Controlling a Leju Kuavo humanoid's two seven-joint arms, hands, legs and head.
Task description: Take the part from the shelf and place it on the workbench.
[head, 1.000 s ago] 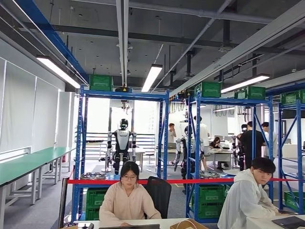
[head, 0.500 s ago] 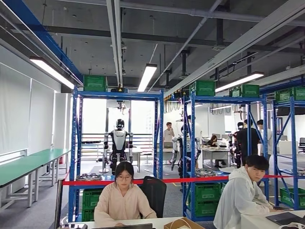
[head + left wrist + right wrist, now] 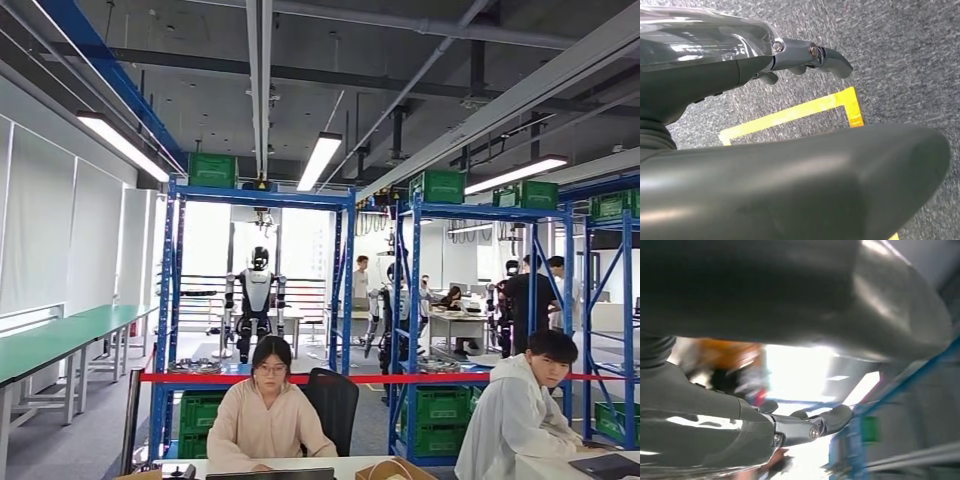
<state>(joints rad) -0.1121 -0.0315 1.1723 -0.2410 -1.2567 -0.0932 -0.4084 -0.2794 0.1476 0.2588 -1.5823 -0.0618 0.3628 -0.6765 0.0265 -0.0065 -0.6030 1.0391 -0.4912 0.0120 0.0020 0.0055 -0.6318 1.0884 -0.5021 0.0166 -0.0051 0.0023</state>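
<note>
The robot faces the blue steel shelf (image 3: pixel 260 300), and the part looks to be the flat, round metallic piece (image 3: pixel 195 368) lying on its lower deck, just behind the red barrier tape (image 3: pixel 302 379). Nothing is picked yet. Left hand (image 3: pixel 753 115) hangs over grey speckled carpet with a yellow floor marking (image 3: pixel 798 112); fingers extended, nothing in them. Right hand (image 3: pixel 783 390) is likewise straight-fingered and bare (that view is blurred). My read: the step is the approach, so close squarely on the shelf, skirting the white desk (image 3: pixel 302 466) where two seated people work. A thin, hard, shiny disc likely wants a rim grip.
</note>
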